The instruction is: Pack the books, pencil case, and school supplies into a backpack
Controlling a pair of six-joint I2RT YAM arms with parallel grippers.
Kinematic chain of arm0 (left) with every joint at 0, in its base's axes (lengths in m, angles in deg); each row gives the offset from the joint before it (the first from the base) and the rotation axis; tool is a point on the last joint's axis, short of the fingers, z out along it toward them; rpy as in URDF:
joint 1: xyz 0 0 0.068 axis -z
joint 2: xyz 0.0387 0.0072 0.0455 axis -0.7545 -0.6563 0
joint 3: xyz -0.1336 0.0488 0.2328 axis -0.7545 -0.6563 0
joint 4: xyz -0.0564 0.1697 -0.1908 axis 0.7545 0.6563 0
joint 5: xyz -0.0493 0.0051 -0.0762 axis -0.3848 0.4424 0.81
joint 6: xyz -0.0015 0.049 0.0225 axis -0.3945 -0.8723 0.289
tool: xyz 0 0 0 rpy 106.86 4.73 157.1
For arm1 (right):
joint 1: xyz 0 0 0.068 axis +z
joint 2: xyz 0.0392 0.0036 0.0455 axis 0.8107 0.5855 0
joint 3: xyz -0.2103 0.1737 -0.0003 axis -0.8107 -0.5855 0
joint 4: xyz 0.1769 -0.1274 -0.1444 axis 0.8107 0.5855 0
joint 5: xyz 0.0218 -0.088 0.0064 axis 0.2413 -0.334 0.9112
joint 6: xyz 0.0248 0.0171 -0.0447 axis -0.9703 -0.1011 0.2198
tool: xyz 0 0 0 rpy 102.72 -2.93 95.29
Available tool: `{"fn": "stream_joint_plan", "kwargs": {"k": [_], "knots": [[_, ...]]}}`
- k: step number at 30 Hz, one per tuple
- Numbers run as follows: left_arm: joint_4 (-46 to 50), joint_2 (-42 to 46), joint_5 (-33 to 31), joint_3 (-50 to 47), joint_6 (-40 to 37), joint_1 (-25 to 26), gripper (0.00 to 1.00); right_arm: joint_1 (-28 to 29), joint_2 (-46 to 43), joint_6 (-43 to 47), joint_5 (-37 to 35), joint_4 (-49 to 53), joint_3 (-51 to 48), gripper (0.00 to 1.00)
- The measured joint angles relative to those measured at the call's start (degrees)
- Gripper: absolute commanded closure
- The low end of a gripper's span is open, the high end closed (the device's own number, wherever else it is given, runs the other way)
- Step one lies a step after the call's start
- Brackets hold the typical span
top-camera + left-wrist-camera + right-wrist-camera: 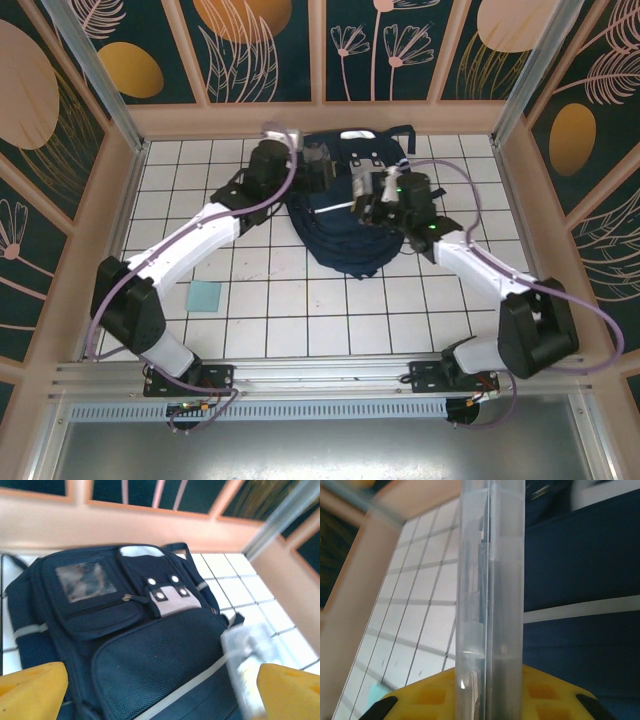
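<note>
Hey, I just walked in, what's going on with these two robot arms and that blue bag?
Two robot arms are working over a large navy-blue fabric backpack that lies on the white tiled table. The right tool is shut on a long clear plastic pencil case, holding it over the backpack. The left tool hangs open above the backpack's front pockets, holding nothing. A small pale-teal card lies on the table near the left arm, not yet packed.

**Right wrist: pencil case clamped, backpack alongside**

Clear plastic pencil case runs top to bottom through centre frame, edge-on, greyish-blue contents inside. Its lower end is clamped in the yellow right hand [490, 685]. Right of the case is navy backpack [580, 555] fabric, with a white reflective stripe [580, 609] crossing it. On the left are the white tiled tabletop [420, 605] and the tan side wall [360, 590]. Pale-teal card [367, 694] lies flat at lower-left.
</note>
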Motion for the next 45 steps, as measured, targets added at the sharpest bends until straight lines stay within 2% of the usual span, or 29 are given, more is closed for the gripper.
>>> {"fn": "stream_joint_plan", "kwargs": {"k": [6, 13, 17, 23, 25, 28, 32, 38, 45], "knots": [[3.23, -8.22, -0.44, 4.26, -11.87, 4.96, 0.05, -11.74, -6.99, -2.49, -4.39, 5.33, -5.11, 0.89], [6.99, -16.83, -0.70, 7.48, -20.72, 9.70, 0.07, -20.70, -14.27, -4.02, -4.66, 8.24, -10.36, 0.89], [8.66, -21.11, -0.85, 10.49, -23.30, 11.63, 0.07, -23.45, -16.98, -5.11, -3.52, 7.82, -12.81, 0.90], [9.33, -23.43, -1.99, 11.32, -25.11, 11.45, 0.07, -24.02, -17.16, -6.19, -1.22, 7.65, -15.78, 0.90], [9.33, -23.96, -3.80, 11.39, -25.64, 11.45, 0.16, -24.02, -17.16, -6.73, -0.63, 7.23, -16.26, 0.90], [9.31, -25.77, -7.91, 12.24, -26.18, 11.45, 0.34, -24.02, -17.14, -7.26, 0.20, 6.38, -16.59, 0.90], [9.35, -27.15, -10.32, 12.72, -26.64, 12.15, 0.71, -24.02, -17.16, -7.69, 1.22, 5.31, -16.63, 0.91], [10.03, -27.10, -9.07, 14.05, -25.16, 11.67, 1.00, -23.96, -16.94, -8.96, 4.90, 2.01, -18.47, 0.92], [15.96, -26.99, -4.57, 23.04, -21.53, 11.02, 1.00, -19.56, -13.49, -10.27, 7.76, -1.70, -18.84, 0.92]]}}
